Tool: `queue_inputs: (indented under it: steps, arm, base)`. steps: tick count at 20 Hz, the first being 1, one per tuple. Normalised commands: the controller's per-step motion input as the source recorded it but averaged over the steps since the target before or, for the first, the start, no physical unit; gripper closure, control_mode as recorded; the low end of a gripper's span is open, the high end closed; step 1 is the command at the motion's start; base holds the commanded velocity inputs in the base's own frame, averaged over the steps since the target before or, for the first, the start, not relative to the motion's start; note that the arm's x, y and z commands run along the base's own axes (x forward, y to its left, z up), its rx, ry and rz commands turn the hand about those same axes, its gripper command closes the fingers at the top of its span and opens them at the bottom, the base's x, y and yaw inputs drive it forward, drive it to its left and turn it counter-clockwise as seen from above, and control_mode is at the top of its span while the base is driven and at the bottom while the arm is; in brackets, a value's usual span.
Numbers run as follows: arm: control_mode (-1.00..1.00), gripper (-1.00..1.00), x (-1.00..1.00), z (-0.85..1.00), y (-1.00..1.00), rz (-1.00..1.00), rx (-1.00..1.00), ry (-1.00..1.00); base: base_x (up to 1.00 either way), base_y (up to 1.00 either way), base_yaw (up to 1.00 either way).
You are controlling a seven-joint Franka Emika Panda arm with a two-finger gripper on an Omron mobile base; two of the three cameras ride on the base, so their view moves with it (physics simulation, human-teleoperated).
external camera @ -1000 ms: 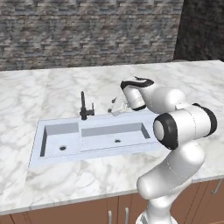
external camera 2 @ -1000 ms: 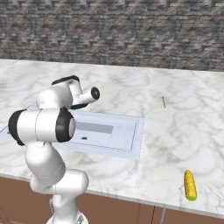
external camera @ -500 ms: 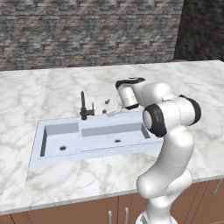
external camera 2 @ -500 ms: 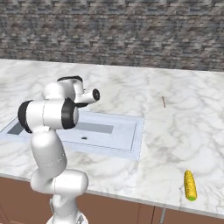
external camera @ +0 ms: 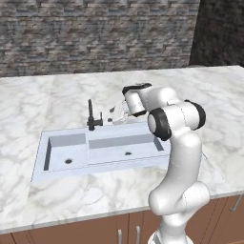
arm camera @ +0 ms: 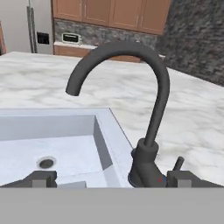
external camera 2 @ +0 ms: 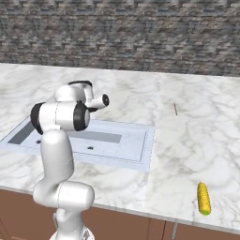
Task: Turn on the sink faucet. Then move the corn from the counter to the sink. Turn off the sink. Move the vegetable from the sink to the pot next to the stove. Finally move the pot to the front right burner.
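Observation:
The black sink faucet (external camera: 90,116) stands upright at the back rim of the pale sink (external camera: 45,144), its curved spout over the basin. In the hand view the sink faucet (arm camera: 154,105) rises close ahead, with its small side lever (arm camera: 177,163) at the right of the base. My gripper (external camera: 115,116) hovers just right of the faucet, open and empty; its fingertips (arm camera: 42,178) stand wide apart, still short of the faucet base, without touching it. The yellow corn (external camera 2: 203,198) lies on the counter (external camera 2: 197,131) near its front edge, far right of the sink (external camera 2: 146,146).
A stone wall (external camera: 95,33) runs behind the counter (external camera: 47,95). A thin dark mark (external camera 2: 176,108) lies on the worktop right of the sink. Wooden cabinet fronts (external camera 2: 159,229) run below the counter's front edge. A fridge (arm camera: 26,26) and cabinets (arm camera: 113,13) stand far off.
My arm has swung the gripper leftward over the counter, closer to the faucet. The jaws have stayed open. The corn has not moved.

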Motion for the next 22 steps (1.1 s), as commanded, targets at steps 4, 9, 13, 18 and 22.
queue_inputs:
  steps: [4,9,13,18,22]
  arm:
    - [-1.0,-1.0,0.4,-0.18,0.06,0.06,0.01,0.0]
    - [-1.0,-1.0,0.31,-0.18,0.09,0.05,0.0,0.0]
    - [-1.0,-1.0,0.26,-0.17,0.11,0.03,0.0,0.0]
    - [-1.0,-1.0,0.23,-0.14,0.14,0.0,0.0,0.0]
    - [-1.0,-1.0,0.21,-0.11,0.14,0.0,0.0,0.0]
  base:
    - [0.0,0.0,0.0]
    - [0.0,0.0,0.0]
    - [0.0,0.0,0.0]
    - [0.0,0.0,0.0]
    - [0.0,0.0,0.0]
